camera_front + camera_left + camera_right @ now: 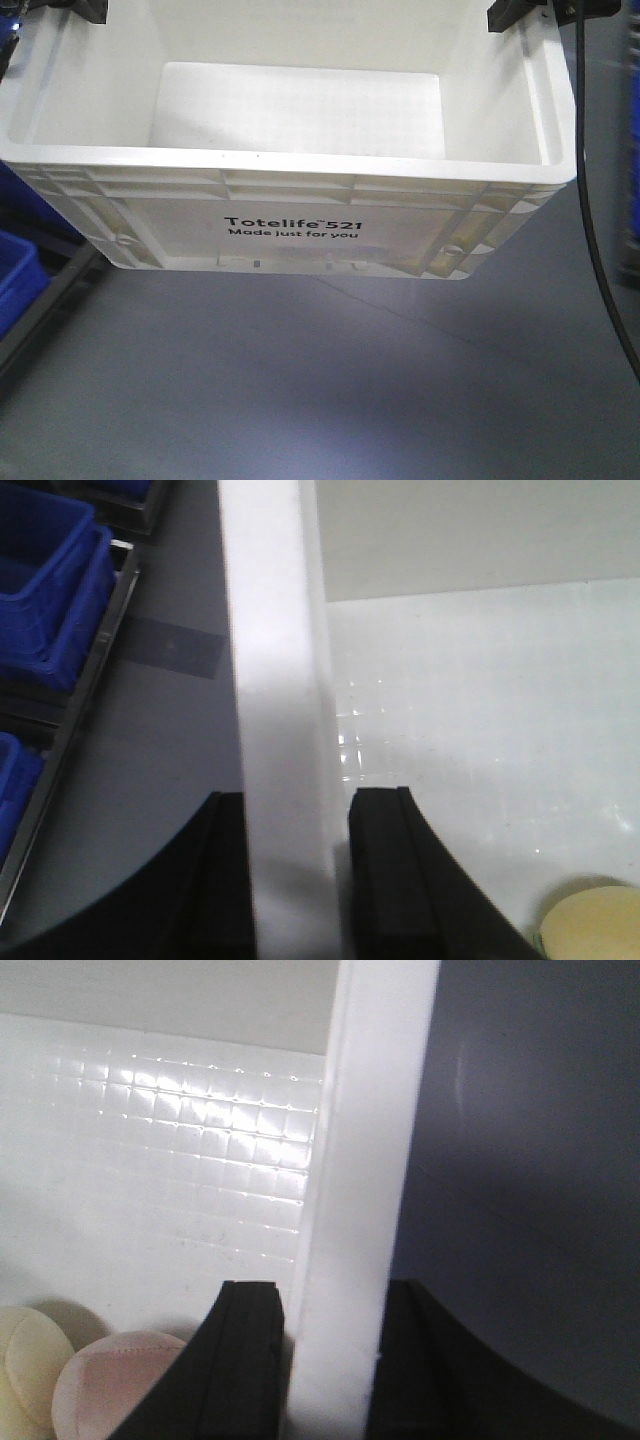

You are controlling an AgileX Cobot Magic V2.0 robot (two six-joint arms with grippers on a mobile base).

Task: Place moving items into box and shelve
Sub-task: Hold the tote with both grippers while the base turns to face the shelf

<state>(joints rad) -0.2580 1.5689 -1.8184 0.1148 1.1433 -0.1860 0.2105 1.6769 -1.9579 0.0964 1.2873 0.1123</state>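
Observation:
The white box, printed "Totelife 521", hangs tilted above the grey floor, held by both grippers. My left gripper is shut on its left wall, one finger inside and one outside; it shows at the top left of the front view. My right gripper is shut on the right wall in the same way, and shows at the top right of the front view. Inside lie a cream-yellow item, also in the left wrist view, and a pinkish item. The front view hides both items.
Blue bins sit on the metal shelve, whose rail runs left of the box. A blue bin shows at the left edge of the front view. A black cable hangs at the right. Grey floor lies below.

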